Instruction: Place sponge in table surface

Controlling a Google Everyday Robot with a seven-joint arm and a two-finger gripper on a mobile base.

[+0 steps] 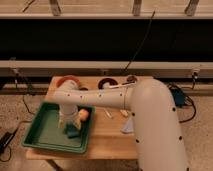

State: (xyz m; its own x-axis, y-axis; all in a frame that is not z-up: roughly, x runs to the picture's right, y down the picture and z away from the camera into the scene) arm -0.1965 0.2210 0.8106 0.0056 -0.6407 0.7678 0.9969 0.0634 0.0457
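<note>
The teal-green sponge (73, 132) lies in the green tray (47, 135), near the tray's right side. My gripper (70, 125) points down into the tray, right over the sponge and touching or nearly touching it. My white arm reaches in from the lower right and hides the sponge's upper part. The light wooden table surface (107, 137) carries the tray on its left half. A round orange-yellow ball (83, 114) sits in the tray just right of my gripper.
A reddish bowl (67, 80) and a dark bowl (106, 84) stand at the table's back. Small pale items (108, 114) and a pale cloth (128, 125) lie right of the tray. Cables run over the floor at left.
</note>
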